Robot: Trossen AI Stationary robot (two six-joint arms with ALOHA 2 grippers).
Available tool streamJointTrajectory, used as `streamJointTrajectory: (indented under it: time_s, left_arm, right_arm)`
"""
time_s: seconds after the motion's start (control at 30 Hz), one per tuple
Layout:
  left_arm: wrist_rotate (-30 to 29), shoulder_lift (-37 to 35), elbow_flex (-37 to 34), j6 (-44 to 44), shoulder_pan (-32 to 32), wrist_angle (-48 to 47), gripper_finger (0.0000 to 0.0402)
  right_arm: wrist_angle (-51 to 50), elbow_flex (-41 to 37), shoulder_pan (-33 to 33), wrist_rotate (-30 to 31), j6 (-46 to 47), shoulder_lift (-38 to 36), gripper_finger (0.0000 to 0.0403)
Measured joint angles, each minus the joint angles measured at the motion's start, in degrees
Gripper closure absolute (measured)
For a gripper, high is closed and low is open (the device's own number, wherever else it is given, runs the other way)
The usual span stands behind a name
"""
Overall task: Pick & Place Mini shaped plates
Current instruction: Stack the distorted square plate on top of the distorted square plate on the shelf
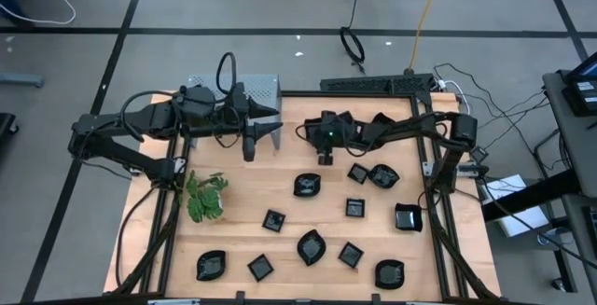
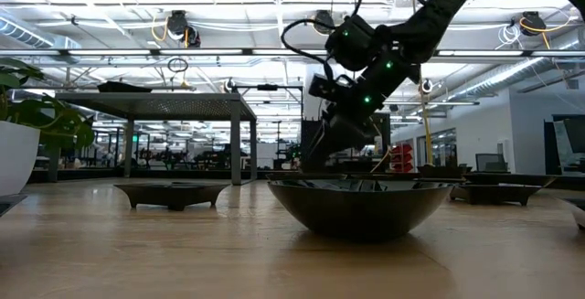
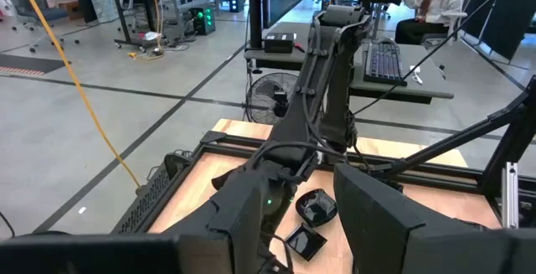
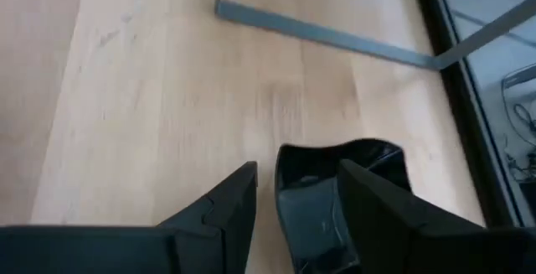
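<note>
Right wrist view: right gripper (image 4: pixel 299 173) fingers open astride a black mini plate (image 4: pixel 377 161) (ready to pinch). Left gripper (image 1: pixel 250 149) parked by the grey shelf (image 1: pixel 261 89), fingers open.

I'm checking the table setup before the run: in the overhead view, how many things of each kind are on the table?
Black mini plates: 11 visible
Green plant: 1
Grey perforated shelf: 1
Total visible: 13
</note>
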Motion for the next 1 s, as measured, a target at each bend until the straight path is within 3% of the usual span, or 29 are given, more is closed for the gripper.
streamJointTrajectory:
  time_s: [0.43, 0.57, 0.73, 1.0]
  left_arm:
    - [0.0, 0.0, 0.0, -0.7, 0.0, 0.0, 0.0250]
    - [0.0, 0.0, 0.0, -0.7, 0.0, 0.0, 0.0250]
    - [0.0, 0.0, 0.0, -0.7, 0.0, 0.0, 0.0250]
    - [0.0, 0.0, 0.0, -0.7, -0.5, 0.2, 0.0250]
  right_arm:
    - [-2.5, -0.1, -2.2, 0.2, -1.7, 4.1, 0.0256]
    - [-2.1, -0.1, -2.1, 0.2, -1.9, 4.1, 0.0296]
    - [-2.5, -0.1, -0.8, 0.4, -1.9, 3.8, 0.0387]
    - [-3.5, 0.0, 6.8, -2.3, -1.3, -0.4, 0.0402]
